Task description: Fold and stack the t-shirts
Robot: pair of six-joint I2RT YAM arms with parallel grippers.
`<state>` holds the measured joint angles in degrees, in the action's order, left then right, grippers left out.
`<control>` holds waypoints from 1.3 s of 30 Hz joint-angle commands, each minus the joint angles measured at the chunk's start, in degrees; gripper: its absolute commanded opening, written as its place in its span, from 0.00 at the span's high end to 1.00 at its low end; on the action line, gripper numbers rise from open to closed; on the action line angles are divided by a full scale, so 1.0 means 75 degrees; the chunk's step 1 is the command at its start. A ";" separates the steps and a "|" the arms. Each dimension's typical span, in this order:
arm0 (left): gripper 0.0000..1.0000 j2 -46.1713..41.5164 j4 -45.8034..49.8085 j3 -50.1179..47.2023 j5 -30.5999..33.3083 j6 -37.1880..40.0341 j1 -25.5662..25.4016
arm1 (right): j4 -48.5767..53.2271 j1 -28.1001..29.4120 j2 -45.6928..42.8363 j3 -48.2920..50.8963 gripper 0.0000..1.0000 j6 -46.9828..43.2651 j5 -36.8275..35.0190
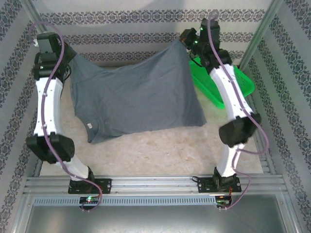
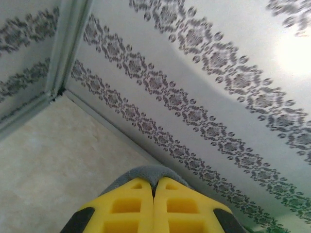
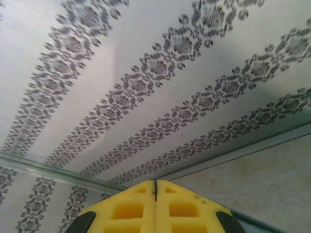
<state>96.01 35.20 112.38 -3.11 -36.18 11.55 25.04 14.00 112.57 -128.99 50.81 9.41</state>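
Observation:
A dark slate-grey t-shirt (image 1: 136,97) hangs spread between both arms at the far side of the table, its lower edge draping onto the surface. A small pale neck label (image 1: 89,126) shows near its lower left corner. My left gripper (image 1: 69,62) is shut on the shirt's upper left edge. In the left wrist view, grey cloth (image 2: 146,172) bulges out past the tips of that gripper (image 2: 154,182). My right gripper (image 1: 186,40) is shut on the raised upper right corner. In the right wrist view its tips (image 3: 155,183) press together with only a dark sliver between them.
A green basket (image 1: 218,82) sits at the far right, partly behind the right arm and the shirt's edge. Patterned walls (image 1: 146,19) close in the back and sides. Bare tabletop (image 1: 155,150) lies in front of the shirt.

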 commanded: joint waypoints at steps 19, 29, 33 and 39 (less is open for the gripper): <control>1.00 0.0922 0.4799 0.7312 0.0333 0.0270 0.0253 | -0.0286 -0.0689 -0.1692 0.0810 1.00 0.0434 0.0440; 1.00 0.0699 0.7595 0.4519 0.2390 0.0418 -0.3026 | -0.0273 -0.0415 -0.4243 0.8173 1.00 0.1034 -0.0954; 1.00 -0.2180 0.3162 -0.0553 0.1623 0.0045 -0.2361 | -0.0257 -0.0406 -0.4130 0.8659 1.00 0.0739 -0.0929; 1.00 -0.4475 0.0231 -0.5621 0.1274 -0.0029 -0.1963 | 0.1152 -0.0515 -0.3359 0.8357 1.00 0.0347 -0.1049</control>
<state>69.73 53.60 83.72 7.92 -34.96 -3.29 28.18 10.98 85.14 -65.67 55.27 3.68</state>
